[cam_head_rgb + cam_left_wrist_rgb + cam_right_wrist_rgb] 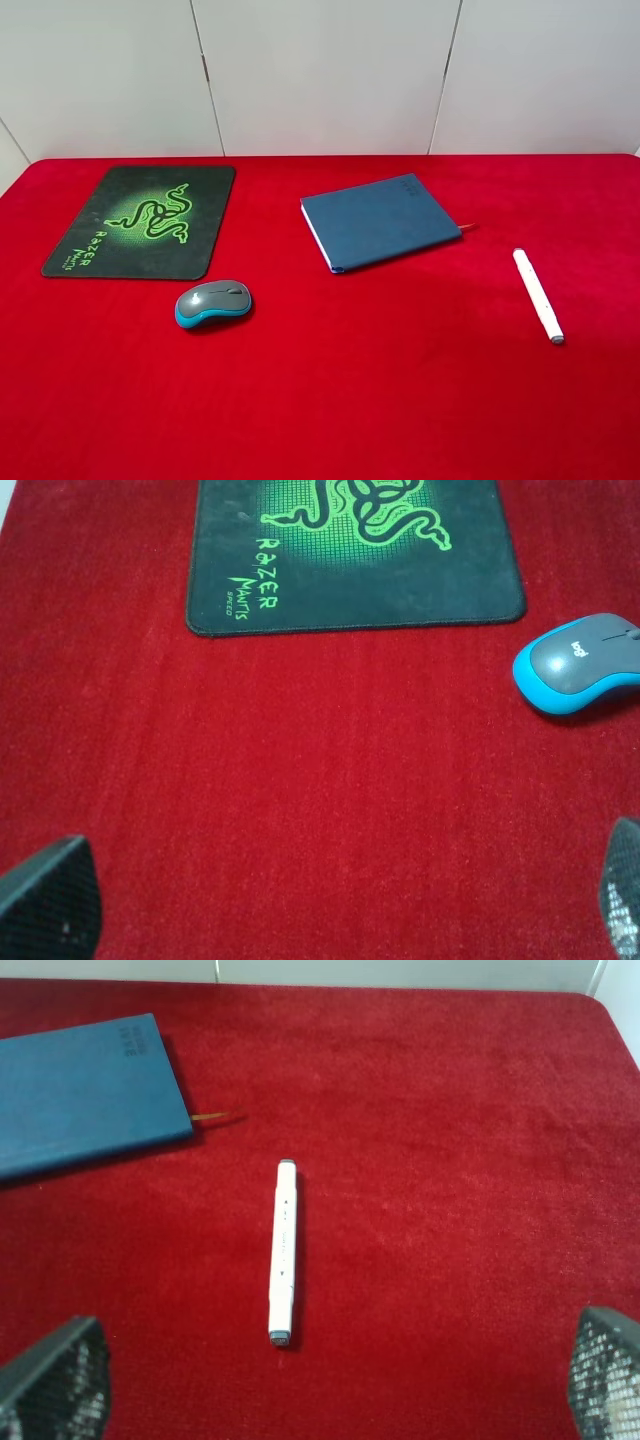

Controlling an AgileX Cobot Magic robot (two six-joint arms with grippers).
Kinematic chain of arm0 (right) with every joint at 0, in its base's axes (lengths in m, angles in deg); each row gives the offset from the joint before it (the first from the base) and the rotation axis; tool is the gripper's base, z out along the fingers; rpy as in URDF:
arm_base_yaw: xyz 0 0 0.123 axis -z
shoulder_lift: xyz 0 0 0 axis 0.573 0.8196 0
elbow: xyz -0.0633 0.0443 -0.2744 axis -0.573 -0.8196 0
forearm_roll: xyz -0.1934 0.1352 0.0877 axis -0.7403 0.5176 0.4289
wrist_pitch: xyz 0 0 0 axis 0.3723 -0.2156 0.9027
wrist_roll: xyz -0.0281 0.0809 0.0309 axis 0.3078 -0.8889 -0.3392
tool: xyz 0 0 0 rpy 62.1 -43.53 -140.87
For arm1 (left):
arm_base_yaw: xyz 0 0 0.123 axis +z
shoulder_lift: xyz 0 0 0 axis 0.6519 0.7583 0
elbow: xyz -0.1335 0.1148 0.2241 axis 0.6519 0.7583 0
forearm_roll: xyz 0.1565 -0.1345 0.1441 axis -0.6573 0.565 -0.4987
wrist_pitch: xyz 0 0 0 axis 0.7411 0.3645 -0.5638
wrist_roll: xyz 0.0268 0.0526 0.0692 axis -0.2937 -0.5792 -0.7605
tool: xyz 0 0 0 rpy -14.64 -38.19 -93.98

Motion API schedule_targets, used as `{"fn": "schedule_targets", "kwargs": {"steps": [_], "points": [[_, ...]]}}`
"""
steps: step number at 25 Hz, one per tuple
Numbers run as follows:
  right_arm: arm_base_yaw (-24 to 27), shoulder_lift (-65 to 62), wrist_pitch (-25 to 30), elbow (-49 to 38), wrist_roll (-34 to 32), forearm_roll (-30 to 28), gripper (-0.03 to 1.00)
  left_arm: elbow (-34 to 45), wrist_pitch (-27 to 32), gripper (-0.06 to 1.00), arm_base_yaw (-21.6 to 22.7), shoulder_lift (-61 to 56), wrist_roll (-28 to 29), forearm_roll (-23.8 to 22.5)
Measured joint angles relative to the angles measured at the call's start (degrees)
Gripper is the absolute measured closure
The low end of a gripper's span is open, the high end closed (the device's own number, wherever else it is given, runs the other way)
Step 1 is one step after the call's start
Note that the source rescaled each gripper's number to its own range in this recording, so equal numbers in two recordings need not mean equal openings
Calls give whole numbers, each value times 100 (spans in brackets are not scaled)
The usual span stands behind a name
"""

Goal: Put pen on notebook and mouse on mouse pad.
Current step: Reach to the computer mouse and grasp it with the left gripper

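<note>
The white pen (538,295) (283,1253) lies on the red cloth at the right, apart from the dark blue notebook (379,221) (85,1093), whose ribbon sticks out toward it. The grey and blue mouse (213,302) (583,662) rests on the cloth just in front of the black Razer mouse pad (145,221) (355,555), off the pad. Neither gripper shows in the high view. The left gripper (330,905) is open, its fingertips (50,900) wide apart over bare cloth short of the pad. The right gripper (330,1385) is open too, short of the pen.
The red cloth (400,400) covers the whole table, with white wall panels (320,70) behind its far edge. The table's right edge runs well away from the pen.
</note>
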Motion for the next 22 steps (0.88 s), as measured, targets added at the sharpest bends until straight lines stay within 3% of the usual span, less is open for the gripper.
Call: {"fn": "schedule_targets", "kwargs": {"steps": [22], "points": [[0, 0, 0, 0, 0, 0, -3, 0, 0, -6, 0, 0, 0, 0]]}}
